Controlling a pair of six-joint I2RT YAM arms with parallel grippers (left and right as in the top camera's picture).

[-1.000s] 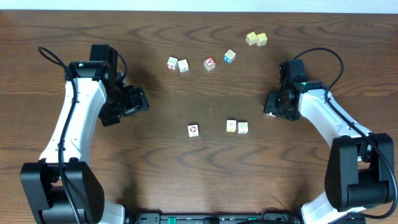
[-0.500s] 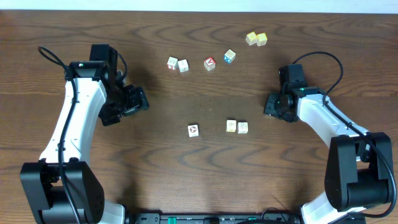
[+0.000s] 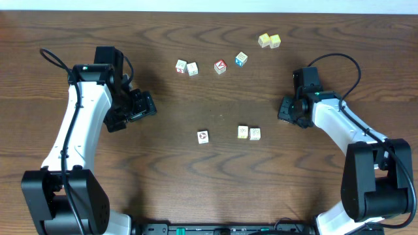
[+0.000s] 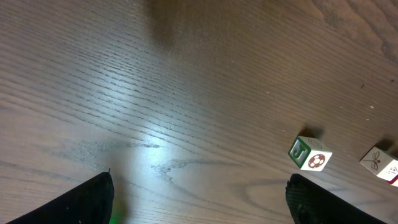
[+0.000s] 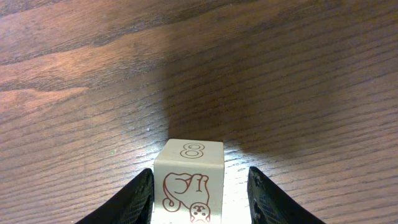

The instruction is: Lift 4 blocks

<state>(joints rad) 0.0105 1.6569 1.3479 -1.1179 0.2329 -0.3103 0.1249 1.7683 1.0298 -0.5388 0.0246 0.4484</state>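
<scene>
A cream block (image 5: 188, 180) printed with an 8 and a monkey sits on the table between my right gripper's (image 5: 199, 186) fingers. The left finger is against the block and a gap remains at the right finger, so the gripper is open. Overhead, my right gripper (image 3: 285, 111) hides that block. Three more cream blocks lie mid-table: one alone (image 3: 203, 136) and a touching pair (image 3: 243, 132) (image 3: 255, 134). My left gripper (image 3: 140, 106) is wide open and empty (image 4: 199, 211). Its view shows the green-letter block (image 4: 309, 154) and another cream block (image 4: 380, 165) ahead to the right.
Across the back of the table lie two pale cubes (image 3: 181, 65) (image 3: 192, 68), a red-faced cube (image 3: 220, 66), a blue-faced cube (image 3: 241, 59) and two yellow cubes (image 3: 264, 40) (image 3: 275, 41). The table's far edge runs along the top of the overhead view.
My right arm shifted slightly toward the front of the table and its jaws narrowed round the block. The left arm and the loose blocks have not moved.
</scene>
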